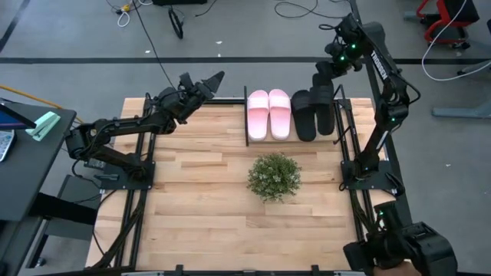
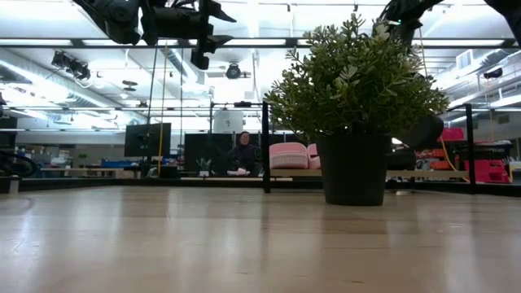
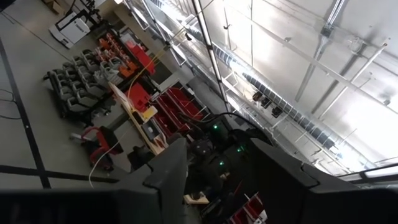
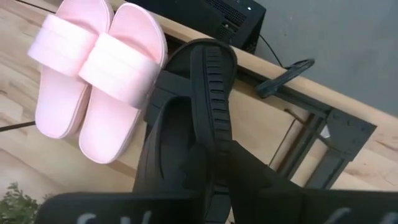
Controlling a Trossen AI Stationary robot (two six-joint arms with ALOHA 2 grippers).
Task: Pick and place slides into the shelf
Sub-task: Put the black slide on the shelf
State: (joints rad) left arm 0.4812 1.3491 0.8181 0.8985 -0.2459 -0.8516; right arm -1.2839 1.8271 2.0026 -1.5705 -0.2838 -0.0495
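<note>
Two pale pink slides (image 1: pixel 268 115) (image 4: pixel 93 74) lie side by side, soles down, in the shelf (image 1: pixel 247 126) at the table's far edge. Right of them lies one black slide (image 1: pixel 304 115) (image 4: pixel 165 149). The second black slide (image 1: pixel 326 107) (image 4: pixel 211 93) is held up at a slant beside the first. My right gripper (image 1: pixel 322 83) (image 4: pixel 214 186) reaches down over it and is shut on it. My left gripper (image 1: pixel 205 81) (image 3: pixel 217 180) hangs open in the air above the table's far left, holding nothing. My right gripper pinches the second black slide between its two fingers, which come slanting down from above and the far side. The fingers (image 4: pixel 249 180) lie across the sole's edge (image 4: pixel 214 158) near one end. The slide hangs slanted from the gripper, beside the other black slide.
A small green potted plant (image 1: pixel 274 175) (image 2: pixel 354 89) stands mid-table, just in front of the shelf. The shelf's upright posts (image 2: pixel 265 146) rise beside the slides. Bare wood lies left of and in front of the plant. A person sits far behind the table (image 2: pixel 242 155).
</note>
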